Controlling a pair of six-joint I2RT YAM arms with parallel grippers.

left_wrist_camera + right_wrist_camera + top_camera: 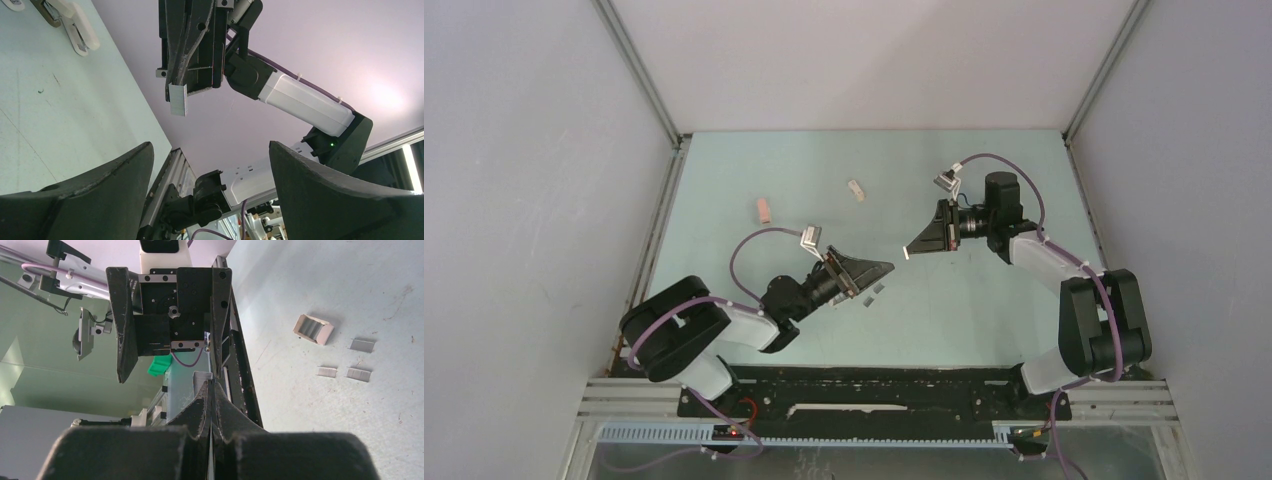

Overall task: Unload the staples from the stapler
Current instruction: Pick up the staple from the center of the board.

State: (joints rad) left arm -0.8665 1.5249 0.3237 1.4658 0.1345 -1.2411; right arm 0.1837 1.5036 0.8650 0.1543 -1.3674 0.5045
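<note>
In the overhead view the right fingers [912, 250] are seen clenched just right of centre. A short grey staple strip [178, 100] is pinched at their tips and held clear of the pale green worktop [984, 320]. From the left wrist view the strip is shown hanging down from the closed tips in the upper middle of the frame, against the wall behind. The left fingers [871, 272] are spread wide and nothing is gripped between them. They are pointed toward the right fingers from the lower left, and the two sets of tips are brought near each other but kept apart. More staples [359, 374] are found lying flat on the worktop: three short grey strips are counted at the right of the right wrist view, close together yet not touching, with a small pale open box of strips just above and left of them. In the overhead view these strips are spotted just below the left fingers. A pink stapler [764, 209] is placed toward the upper left of the worktop, and a white stapler [856, 190] is set to its right, both well apart from the fingertips.
</note>
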